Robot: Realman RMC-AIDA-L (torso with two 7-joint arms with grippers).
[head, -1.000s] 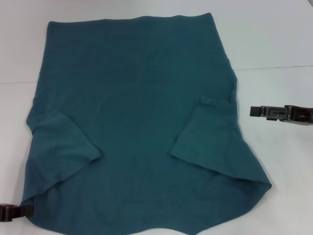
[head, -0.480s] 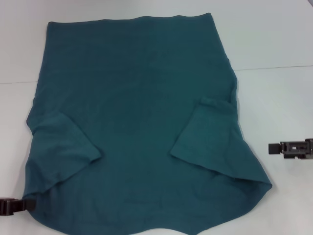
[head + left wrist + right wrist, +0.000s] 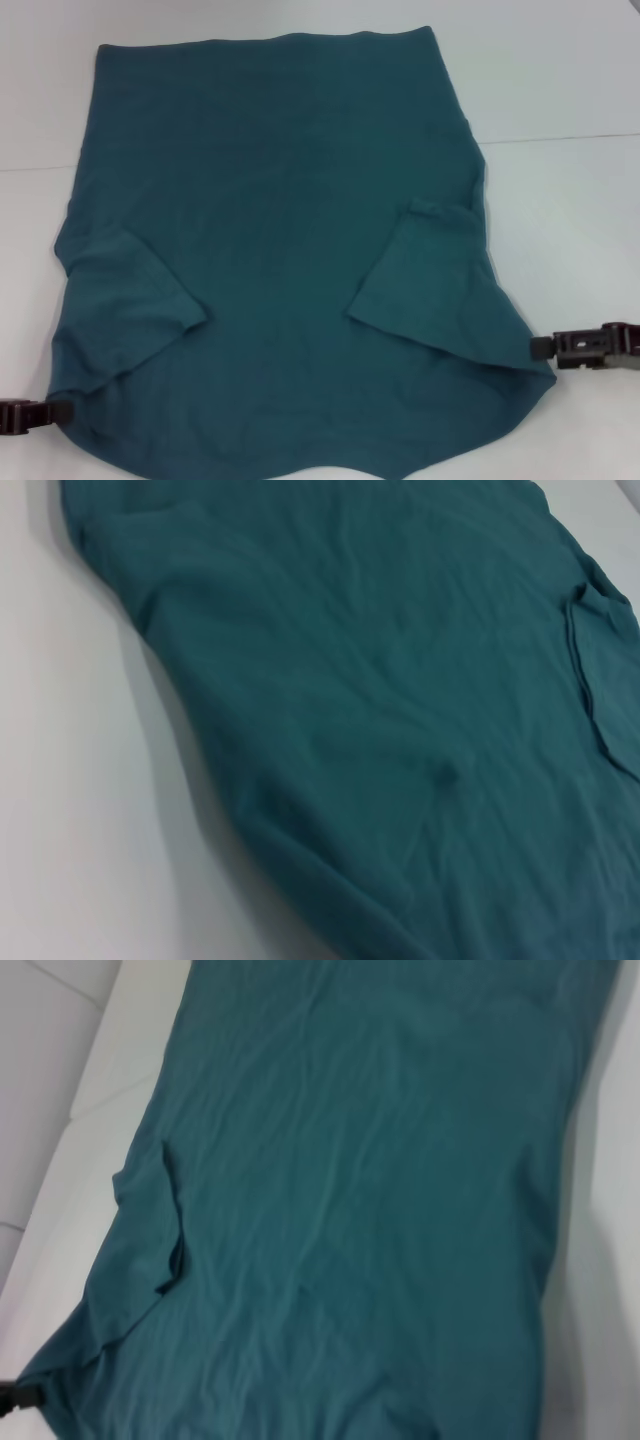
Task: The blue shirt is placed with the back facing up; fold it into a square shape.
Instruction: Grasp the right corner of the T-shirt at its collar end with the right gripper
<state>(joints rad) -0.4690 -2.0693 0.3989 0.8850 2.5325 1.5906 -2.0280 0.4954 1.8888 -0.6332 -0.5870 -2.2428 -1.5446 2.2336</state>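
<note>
You are at the point where both sleeves already lie folded inward onto the back panel, and both grippers sit low at the near corners of the blue shirt, so the step in hand reads as preparing the lengthwise fold of the body.

The left gripper rests at the shirt's near left corner, holding the fabric edge. The right gripper sits just beside the near right corner. The left gripper is clenched with cloth between its fingers, but you cannot tell from any view whether the right gripper is released or clenched, nor whether cloth lies between its fingers.

The next move likely calls for you to have both near corners secured evenly, then lift and carry them toward the far hem together, so the fold line runs straight across the body.

The shirt lies spread flat on the white desk, filling most of the head view. It is plain, dark teal-blue, matte and soft, with shallow wrinkles across the panel. The far hem runs nearly straight; the near edge curves unevenly. Expect the limp cloth to sag between the two held points.
</note>
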